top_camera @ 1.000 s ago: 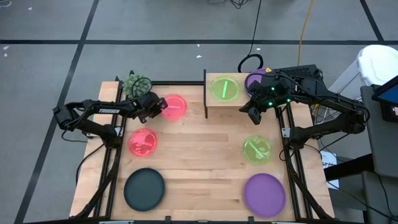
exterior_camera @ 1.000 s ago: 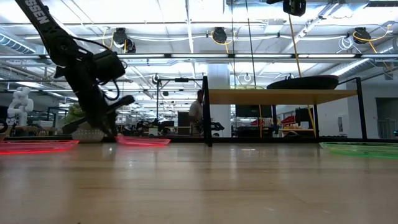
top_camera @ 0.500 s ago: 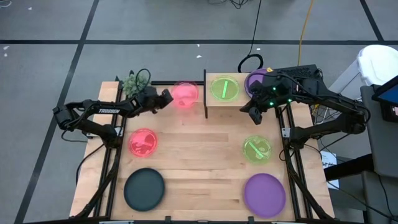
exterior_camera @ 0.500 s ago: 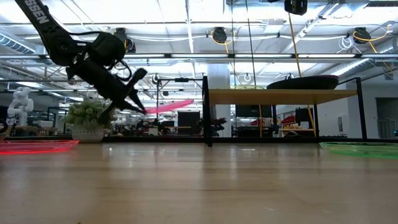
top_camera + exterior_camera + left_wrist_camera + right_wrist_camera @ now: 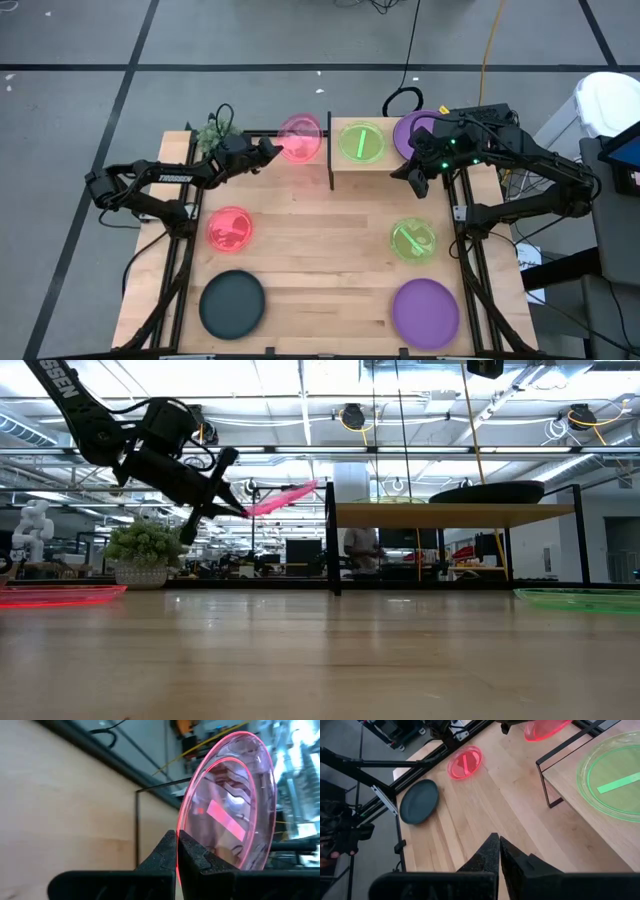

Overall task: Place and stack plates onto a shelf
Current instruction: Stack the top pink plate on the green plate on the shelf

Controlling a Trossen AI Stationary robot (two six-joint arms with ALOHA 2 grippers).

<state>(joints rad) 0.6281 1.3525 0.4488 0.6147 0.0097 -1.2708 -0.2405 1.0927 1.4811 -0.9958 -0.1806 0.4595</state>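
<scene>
Left gripper (image 5: 264, 152) clamps a pink-red plate (image 5: 299, 137) by its rim in the high view, just left of the shelf (image 5: 350, 165), which carries a green plate (image 5: 360, 141) and a purple plate (image 5: 410, 130). Right gripper (image 5: 412, 180) sits at the shelf's right end. Low view: the pink-red plate (image 5: 280, 498) hangs tilted above the tabletop. Left wrist view: fingers (image 5: 192, 855) pinch the rim. Right wrist view: fingers (image 5: 490, 852) are closed together, empty

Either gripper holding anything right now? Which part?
The left gripper is shut on the rim of a pink plate, which is lifted and tilted beside the shelf. The right gripper is shut and holds nothing.
</scene>
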